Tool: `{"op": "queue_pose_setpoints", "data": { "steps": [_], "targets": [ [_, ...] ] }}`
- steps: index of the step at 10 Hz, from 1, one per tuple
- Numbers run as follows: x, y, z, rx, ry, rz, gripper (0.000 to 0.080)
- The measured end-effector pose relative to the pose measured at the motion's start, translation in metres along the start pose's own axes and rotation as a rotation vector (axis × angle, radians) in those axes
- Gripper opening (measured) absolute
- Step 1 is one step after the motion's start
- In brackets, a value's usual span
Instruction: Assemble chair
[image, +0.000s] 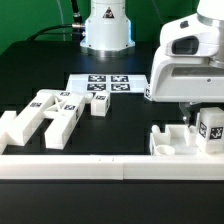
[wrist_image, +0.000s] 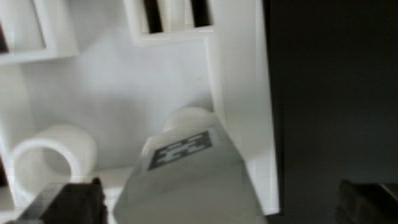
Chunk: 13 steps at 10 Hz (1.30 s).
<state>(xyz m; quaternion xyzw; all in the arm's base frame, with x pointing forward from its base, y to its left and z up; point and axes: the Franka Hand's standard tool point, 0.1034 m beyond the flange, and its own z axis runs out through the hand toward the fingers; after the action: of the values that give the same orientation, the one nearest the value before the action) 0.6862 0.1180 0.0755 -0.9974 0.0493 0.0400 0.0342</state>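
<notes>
Chair parts (image: 55, 112) lie loose in a cluster on the black desk (image: 130, 125), left side. Another chair piece (image: 172, 142) w/ a tagged block (image: 211, 128) sits near-right, beside the long border rail (image: 100, 165). Marker board (image: 100, 84) lies mid-desk, farther back. Tool (wrist_image: 221, 202) hangs over the right piece, fingers wide apart (nothing clamped). Wrist view shows a tagged bar (wrist_image: 178, 150) between them.
</notes>
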Motion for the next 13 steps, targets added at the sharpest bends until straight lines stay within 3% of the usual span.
{"op": "queue_pose_setpoints", "data": {
  "steps": [2, 4, 6, 10, 11, 13],
  "targets": [
    [0.0013, 0.0017, 0.0003, -0.006, 0.008, -0.174, 0.0648],
    [0.0013, 0.0024, 0.0011, -0.009, 0.007, -0.183, 0.0622],
    [0.0013, 0.0029, 0.0015, -0.009, 0.007, -0.183, 0.0291],
    [0.0015, 0.0038, 0.002, -0.007, 0.006, -0.14, 0.0291],
    [0.0025, 0.0053, 0.0019, 0.013, 0.003, -0.005, 0.0291],
    [-0.0002, 0.0051, 0.0024, 0.012, -0.014, 0.227, 0.0291]
  ]
}}
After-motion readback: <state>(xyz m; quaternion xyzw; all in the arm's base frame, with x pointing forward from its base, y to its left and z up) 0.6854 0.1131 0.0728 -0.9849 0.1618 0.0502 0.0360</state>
